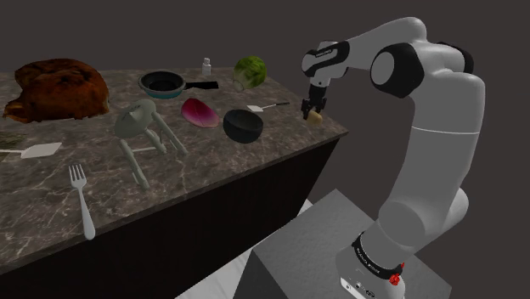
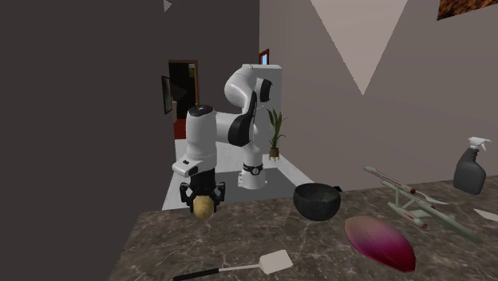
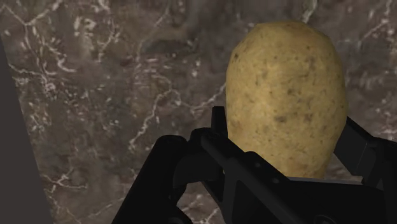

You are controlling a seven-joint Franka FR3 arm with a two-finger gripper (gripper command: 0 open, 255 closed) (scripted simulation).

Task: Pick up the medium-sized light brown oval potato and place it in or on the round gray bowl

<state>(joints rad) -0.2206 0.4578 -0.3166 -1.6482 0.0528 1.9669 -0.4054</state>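
Observation:
A light brown oval potato [image 3: 286,95] is clasped between my black fingers, speckled skin toward the wrist camera. My gripper [image 1: 313,110] is shut on the potato [image 1: 315,117] and holds it just above the marble counter's near corner at the shoulder view's right. From the second exterior view the potato [image 2: 203,207] hangs under the gripper [image 2: 203,199] above the counter's far left edge. The round dark gray bowl [image 1: 243,126] stands on the counter, to the left of the gripper in the shoulder view; in the second exterior view the bowl [image 2: 317,200] is to the gripper's right.
On the marble counter [image 1: 212,174] lie a magenta oval object [image 1: 200,112], a white spatula [image 1: 270,106], a frying pan [image 1: 163,83], a green cabbage-like ball [image 1: 250,71], a grey model ship [image 1: 144,127], a fork [image 1: 82,200] and a roast [image 1: 55,89]. A spray bottle [image 2: 471,166] stands far right.

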